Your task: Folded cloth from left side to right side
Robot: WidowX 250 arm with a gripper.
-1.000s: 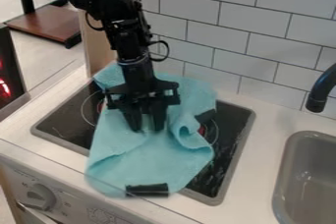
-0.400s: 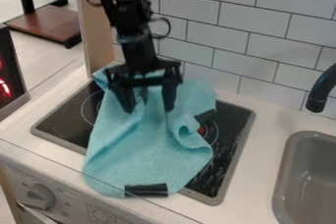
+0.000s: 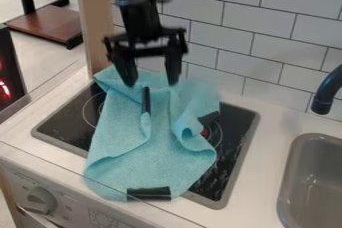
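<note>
We saw the blue cloth lying rumpled across the black stovetop in the middle of the frame, the gripper over its top end with fingers spread apart, the knob at lower left, and the sink at lower right.

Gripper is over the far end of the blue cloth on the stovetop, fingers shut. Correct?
Not the fingers: the camera view shows the gripper with them spread open. The rest holds: it is over the far end of the blue cloth on the stovetop.
</note>
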